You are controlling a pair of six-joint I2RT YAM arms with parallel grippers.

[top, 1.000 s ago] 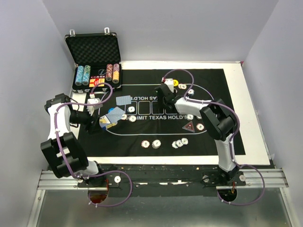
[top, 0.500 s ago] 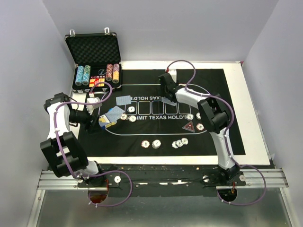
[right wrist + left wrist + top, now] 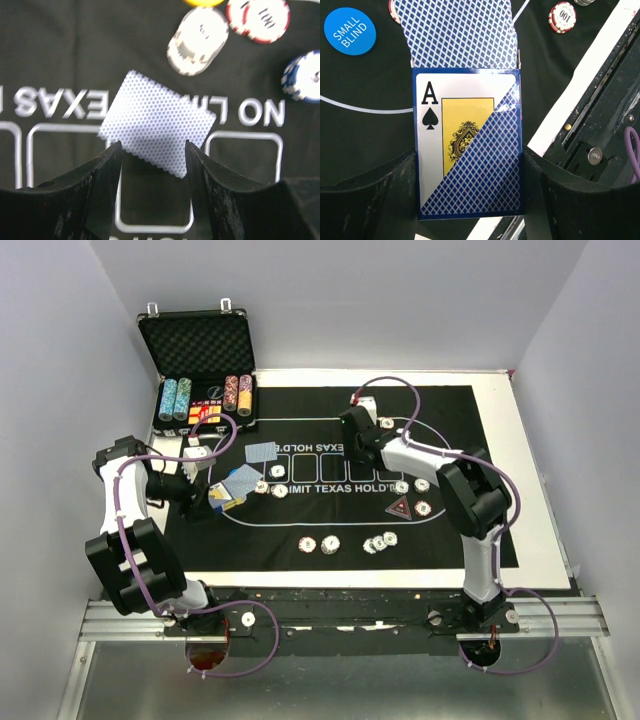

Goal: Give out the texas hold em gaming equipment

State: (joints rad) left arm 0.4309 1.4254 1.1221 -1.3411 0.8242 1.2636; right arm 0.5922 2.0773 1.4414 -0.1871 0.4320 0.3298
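Observation:
My left gripper is shut on a blue card box printed with an ace of spades; a blue-backed card sticks out of its far end. My right gripper is open above a blue-backed card lying on the mat's printed card boxes. One more blue-backed card lies on the mat's left side. Poker chips and a dark red triangular marker lie on the mat. A blue "SMALL BLIND" button lies beside the box.
The black mat covers the white tabletop. An open black foam-lined case with chip stacks stands at the back left. Chips and a yellow button's edge lie beyond my right gripper.
My right gripper moved toward the mat's far edge, then came back over the printed card boxes. My left gripper has stayed put with the card box.

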